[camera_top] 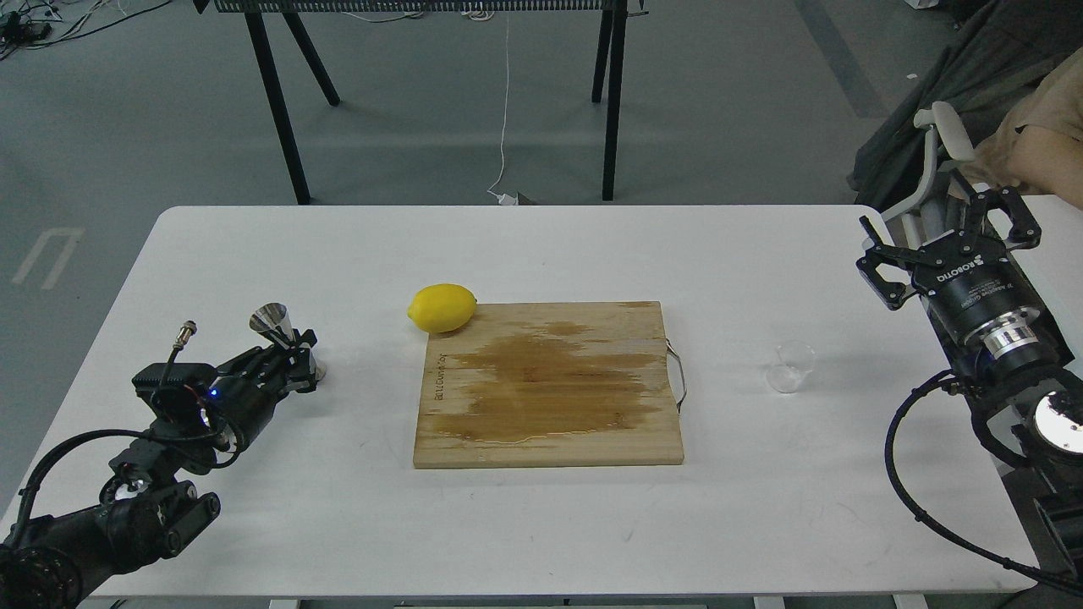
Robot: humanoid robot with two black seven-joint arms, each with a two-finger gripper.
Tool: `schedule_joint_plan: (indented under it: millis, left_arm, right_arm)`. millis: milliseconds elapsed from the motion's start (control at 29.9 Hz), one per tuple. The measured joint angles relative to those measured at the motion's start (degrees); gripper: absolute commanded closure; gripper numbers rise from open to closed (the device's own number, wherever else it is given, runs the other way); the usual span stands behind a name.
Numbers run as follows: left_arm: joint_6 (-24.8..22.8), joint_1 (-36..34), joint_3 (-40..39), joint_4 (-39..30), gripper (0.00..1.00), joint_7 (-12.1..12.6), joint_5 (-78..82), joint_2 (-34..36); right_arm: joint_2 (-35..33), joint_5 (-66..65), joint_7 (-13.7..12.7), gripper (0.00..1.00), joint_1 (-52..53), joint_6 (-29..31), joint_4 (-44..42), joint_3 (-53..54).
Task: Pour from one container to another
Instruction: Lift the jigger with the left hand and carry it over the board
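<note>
Left gripper (298, 353): low over the table's left side, fingers closed around the narrow waist of the jigger
Jigger (272, 320): shiny steel, upper cone tilted up and to the left, foot down at the tabletop beside the gripper; whether the foot touches the table is hard to tell
Right gripper (948, 245): raised at the table's right edge, fingers spread wide apart, nothing between them
Cup (791, 366): small, clear, upright on the table to the right of the cutting board, below and left of the right gripper, well apart from it; contents too faint to judge
Cutting board (548, 385): wooden, flat in the middle of the table, large dark wet-looking patch across its centre, metal handle on its right edge
Lemon (442, 307): yellow, at the board's far left corner, touching or just overlapping that corner
Table (541, 524): white, rounded corners
Cup and jigger: on opposite sides of the board, well apart
</note>
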Motion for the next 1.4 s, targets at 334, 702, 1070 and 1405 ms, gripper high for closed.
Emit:
schedule_joint_plan:
  millis: [334,702,1070,1405]
  left_arm:
    - [0.0,-8.73,0.41,-1.12,0.92,0.0,-0.02,4.95]
    - [-0.13,-24.3,7.58,-4.02,0.91,-0.01,-0.16,3.76]
    - [-0.09,-24.2,9.11,-18.32,0.89,0.0,0.4,-4.45]
    - [0.01,-18.97,13.91,-18.36,0.89,0.0,1.98,-13.54]
  right_arm:
    - [0.13,0.0,0.0,0.01,0.0,0.0,-0.06,0.0]
    - [0.5,0.0,0.0,0.01,0.0,0.0,-0.16,0.0]
    - [0.25,0.0,0.0,0.01,0.0,0.0,-0.32,-0.12]
    - [0.07,0.0,0.0,0.01,0.0,0.0,-0.45,-0.23]
